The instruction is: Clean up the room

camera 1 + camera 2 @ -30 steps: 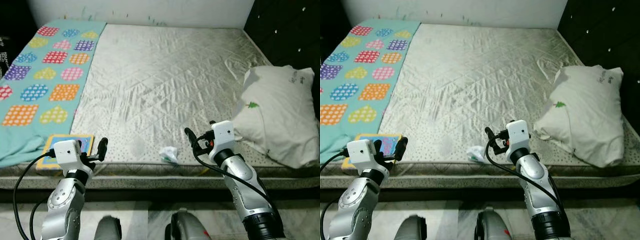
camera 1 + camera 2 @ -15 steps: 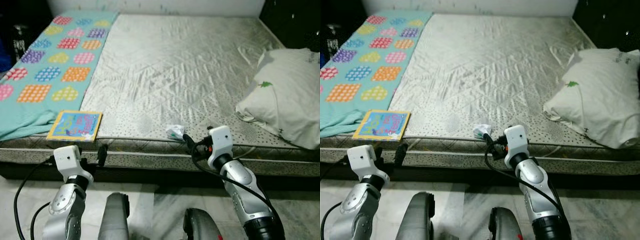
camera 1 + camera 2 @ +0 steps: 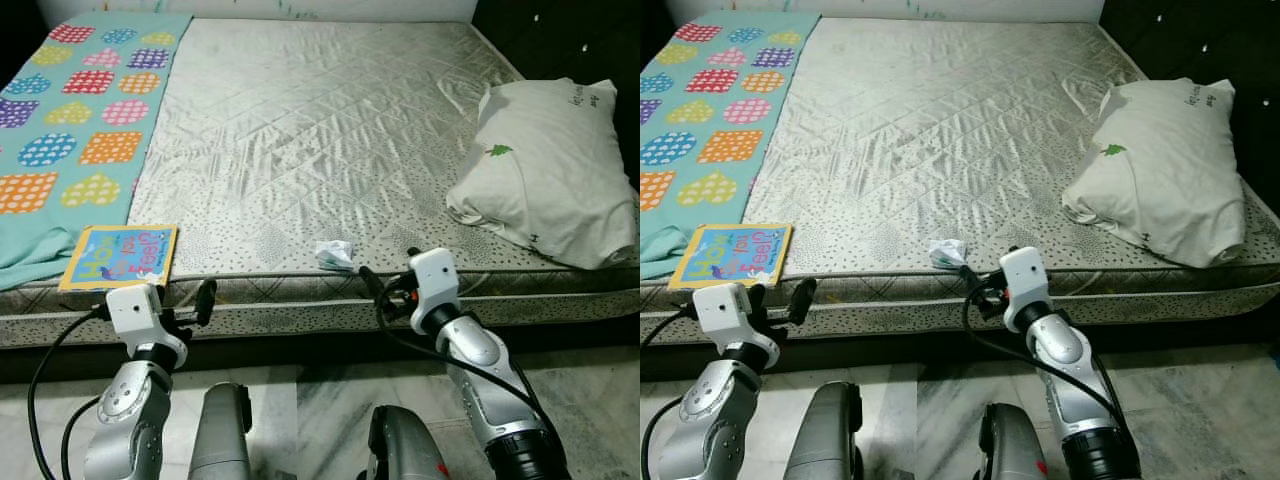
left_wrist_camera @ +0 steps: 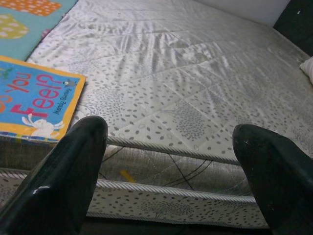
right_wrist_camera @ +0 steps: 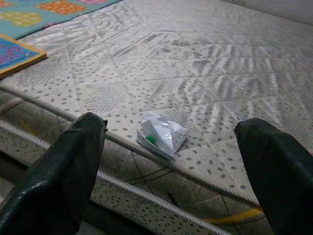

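Wrapper (image 3: pixel 335 253) — crumpled litter at the mattress (image 3: pixel 300 130) front edge, picture book (image 3: pixel 120 256) well apart.
Head views: right gripper (image 3: pixel 372 285) just below it; wrist views: both jaws spread, left gripper (image 4: pixel 166 181) idle — light, crinkly, pinch the bunched middle.

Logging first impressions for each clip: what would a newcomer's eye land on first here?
A bare mattress, with a crumpled wrapper at its near edge just beyond the open right pincer. A white pillow lies to the right, a picture book on the left near the open left pincer.
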Controlling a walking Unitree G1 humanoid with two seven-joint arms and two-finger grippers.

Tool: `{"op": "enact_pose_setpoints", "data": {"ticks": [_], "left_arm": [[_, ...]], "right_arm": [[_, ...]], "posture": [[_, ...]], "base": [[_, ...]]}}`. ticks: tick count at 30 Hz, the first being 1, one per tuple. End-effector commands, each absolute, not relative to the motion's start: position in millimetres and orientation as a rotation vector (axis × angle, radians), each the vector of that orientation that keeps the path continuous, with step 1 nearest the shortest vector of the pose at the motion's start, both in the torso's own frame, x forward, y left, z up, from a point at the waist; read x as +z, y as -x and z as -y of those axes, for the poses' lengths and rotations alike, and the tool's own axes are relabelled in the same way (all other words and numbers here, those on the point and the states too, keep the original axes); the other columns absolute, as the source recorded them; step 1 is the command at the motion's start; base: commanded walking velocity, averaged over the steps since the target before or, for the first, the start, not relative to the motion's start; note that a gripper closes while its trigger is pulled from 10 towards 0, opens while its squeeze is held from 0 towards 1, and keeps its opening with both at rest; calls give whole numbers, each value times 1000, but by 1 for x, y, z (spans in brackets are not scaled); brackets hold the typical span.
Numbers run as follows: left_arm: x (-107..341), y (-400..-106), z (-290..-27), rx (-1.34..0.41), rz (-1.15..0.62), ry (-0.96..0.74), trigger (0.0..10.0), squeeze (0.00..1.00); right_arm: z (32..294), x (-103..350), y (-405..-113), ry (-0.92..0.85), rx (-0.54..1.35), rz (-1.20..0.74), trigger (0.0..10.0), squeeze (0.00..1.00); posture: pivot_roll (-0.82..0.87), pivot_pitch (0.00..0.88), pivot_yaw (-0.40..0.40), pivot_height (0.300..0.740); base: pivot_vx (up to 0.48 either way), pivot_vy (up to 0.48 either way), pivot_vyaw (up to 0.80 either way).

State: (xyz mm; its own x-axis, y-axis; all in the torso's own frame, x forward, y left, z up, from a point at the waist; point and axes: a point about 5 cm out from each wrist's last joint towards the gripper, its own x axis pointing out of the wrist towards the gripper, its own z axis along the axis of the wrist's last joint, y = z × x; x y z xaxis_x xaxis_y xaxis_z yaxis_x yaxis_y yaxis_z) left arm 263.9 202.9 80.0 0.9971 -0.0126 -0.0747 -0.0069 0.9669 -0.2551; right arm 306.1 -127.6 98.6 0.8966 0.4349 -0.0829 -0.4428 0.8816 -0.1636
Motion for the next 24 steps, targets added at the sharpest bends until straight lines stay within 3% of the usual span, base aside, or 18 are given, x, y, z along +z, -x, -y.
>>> {"op": "enact_pose_setpoints", "data": {"ticks": [1, 24], "left_arm": [[82, -263, -203, -16, -72, 255, 10000, 0], [80, -264, -203, -11, -81, 267, 10000, 0]], "right_arm": [[129, 104, -306, 195, 463, -17, 10000, 0], [129, 102, -307, 188, 465, -27, 10000, 0]], "posture": [[70, 130, -40, 587], [67, 140, -39, 587]], "base": [[281, 0, 0], [317, 0, 0]]}}
